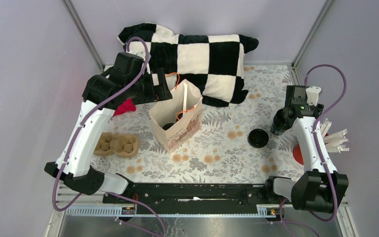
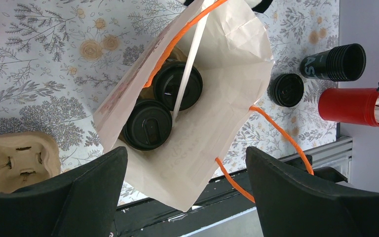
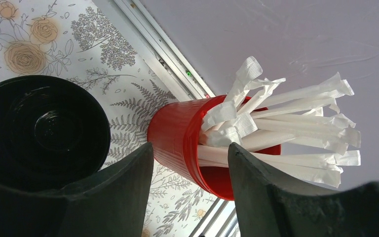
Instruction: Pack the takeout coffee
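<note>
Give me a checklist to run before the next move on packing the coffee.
1. Both cups in the bag: ok.
2. Both lids on: ok.
3. A straw in the bag: ok.
4. The bag upright: ok.
5. The left gripper open, empty, over the bag: ok.
6. The right gripper open by the red cup: ok.

2 lidded cups side by side in bag; carrier left of bag; straw cup far right.
</note>
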`<state>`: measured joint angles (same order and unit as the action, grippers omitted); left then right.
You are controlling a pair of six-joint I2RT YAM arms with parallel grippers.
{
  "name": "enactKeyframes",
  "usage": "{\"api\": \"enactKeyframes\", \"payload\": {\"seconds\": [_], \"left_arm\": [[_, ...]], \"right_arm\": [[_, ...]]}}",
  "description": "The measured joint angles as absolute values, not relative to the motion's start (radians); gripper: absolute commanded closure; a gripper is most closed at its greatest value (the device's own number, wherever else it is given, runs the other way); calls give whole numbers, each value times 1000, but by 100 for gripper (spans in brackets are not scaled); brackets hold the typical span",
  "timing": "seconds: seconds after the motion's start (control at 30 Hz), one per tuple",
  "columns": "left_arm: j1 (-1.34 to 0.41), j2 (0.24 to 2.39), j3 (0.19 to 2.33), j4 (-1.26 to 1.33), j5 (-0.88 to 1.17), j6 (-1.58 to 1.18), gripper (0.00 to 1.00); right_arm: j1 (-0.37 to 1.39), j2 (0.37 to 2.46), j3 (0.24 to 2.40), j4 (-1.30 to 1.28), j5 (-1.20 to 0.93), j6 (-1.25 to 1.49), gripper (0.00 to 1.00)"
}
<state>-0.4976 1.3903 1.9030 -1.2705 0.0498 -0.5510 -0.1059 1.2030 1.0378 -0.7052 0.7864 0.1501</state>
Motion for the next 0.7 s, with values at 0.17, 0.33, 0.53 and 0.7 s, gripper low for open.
{"api": "enactKeyframes", "payload": {"seconds": [0.17,0.33,0.53,0.7], "left_arm": [[-496,1390,1903,-1271,50,-551,7],[-496,1390,1903,-1271,50,-551,7],[-495,1390,1903,-1271,50,-551,7],[-493,1390,1903,-1271,51,-551,7]], "right_arm": [[-106,1203,1038,-705,796,138,36],[-108,1201,1038,-703,801,127,37],[-115,1201,1038,-690,805,115,45],[-118,1203,1038,-675,821,104,47]]}}
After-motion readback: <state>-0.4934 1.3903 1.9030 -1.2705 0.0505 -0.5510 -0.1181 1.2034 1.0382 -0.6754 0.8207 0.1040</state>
